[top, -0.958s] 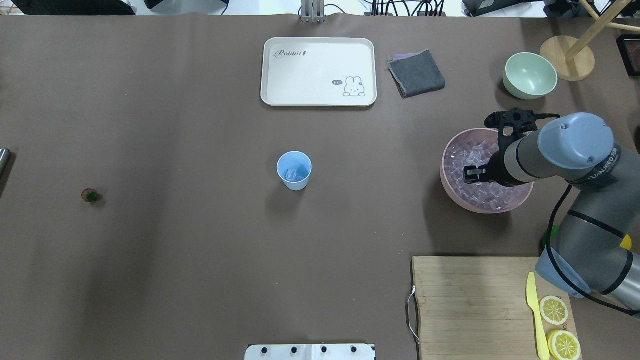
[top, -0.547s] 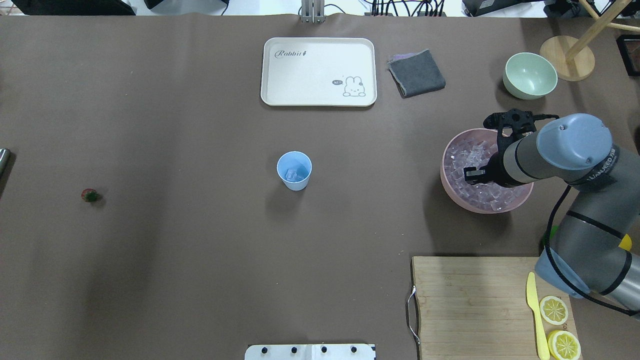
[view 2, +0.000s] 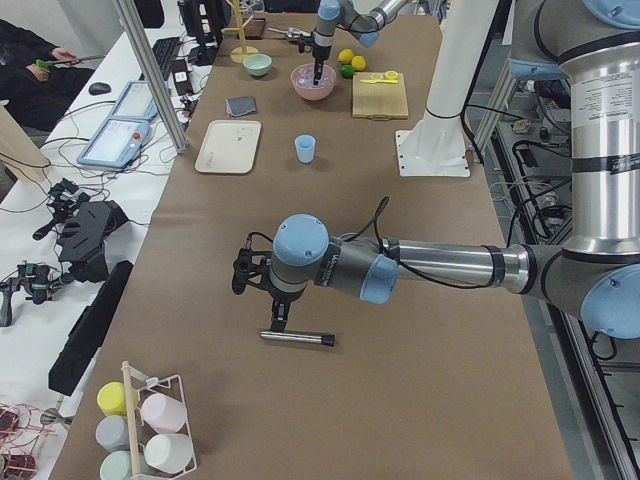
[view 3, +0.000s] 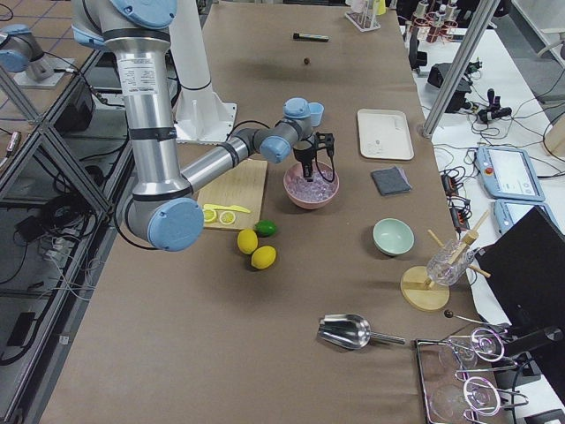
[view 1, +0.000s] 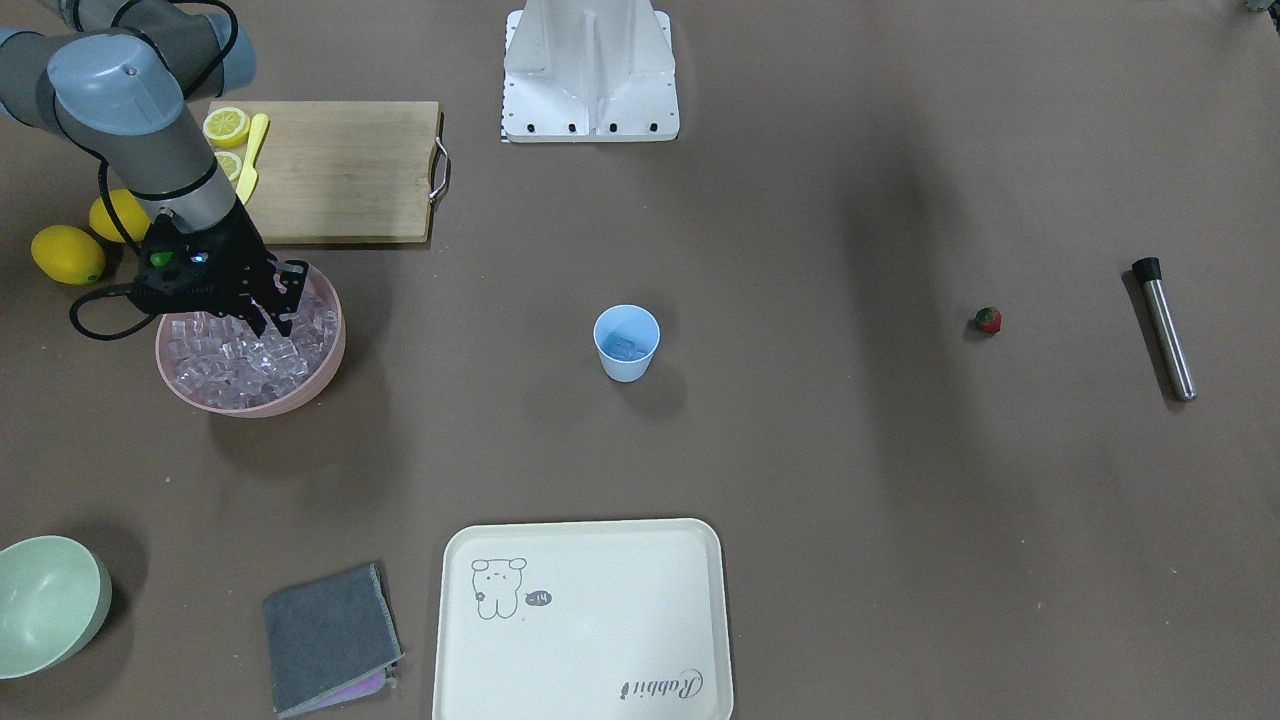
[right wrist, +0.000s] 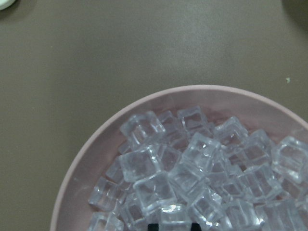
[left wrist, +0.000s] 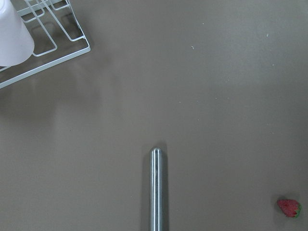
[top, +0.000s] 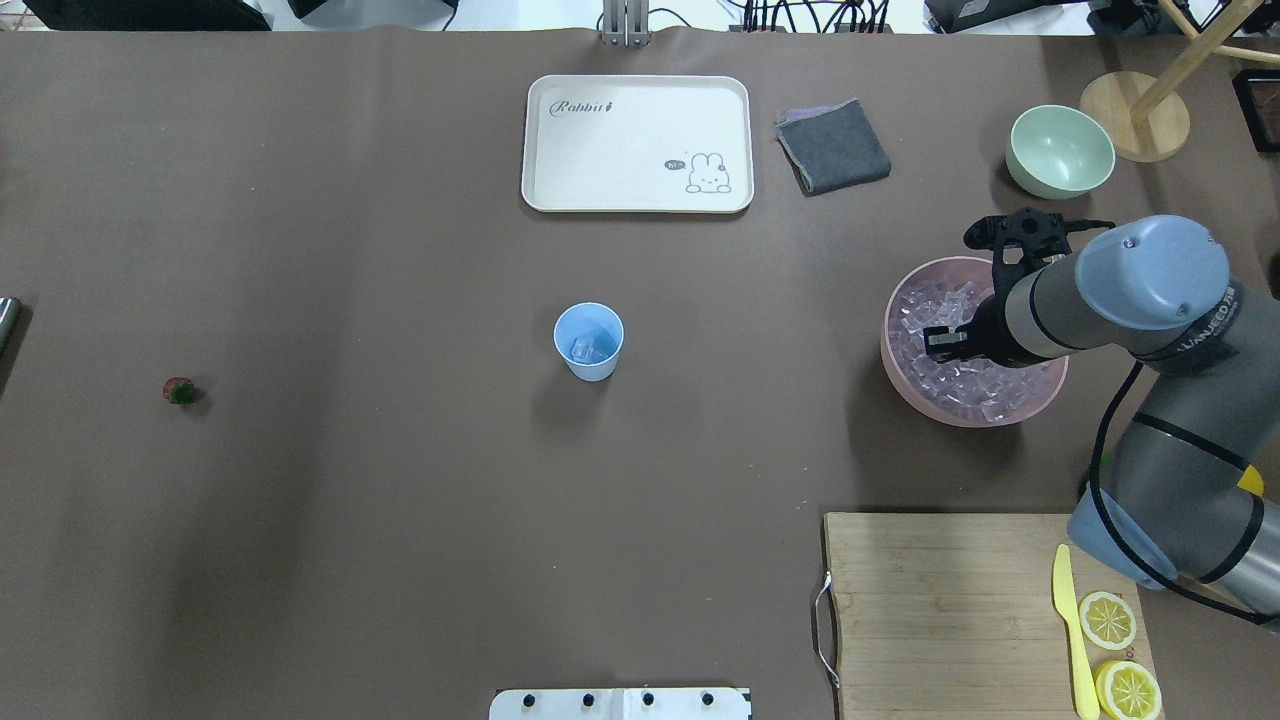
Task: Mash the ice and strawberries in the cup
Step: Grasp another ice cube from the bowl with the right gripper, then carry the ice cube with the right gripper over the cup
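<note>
The light-blue cup (top: 589, 340) stands mid-table with a few ice cubes (top: 590, 348) inside. A tiny red strawberry (top: 180, 391) lies alone far on the robot's left, also low right in the left wrist view (left wrist: 288, 208). My right gripper (top: 940, 340) reaches down into the pink bowl (top: 890, 360) heaped with ice (right wrist: 202, 154). Its fingertips sit at the bottom edge of the right wrist view, closed in on one cube. My left gripper (view 2: 275, 320) hovers over a steel muddler (left wrist: 157, 190); I cannot tell whether it is open or shut.
A cream tray (top: 637, 143), a grey cloth (top: 833, 146) and a pale green bowl (top: 1059, 150) line the far side. A cutting board (top: 940, 610) holds lemon slices and a yellow knife. A wire cup rack (left wrist: 43, 38) stands near the muddler.
The right wrist has shifted slightly toward the far side over the pink bowl. The cup and strawberry have not moved.
</note>
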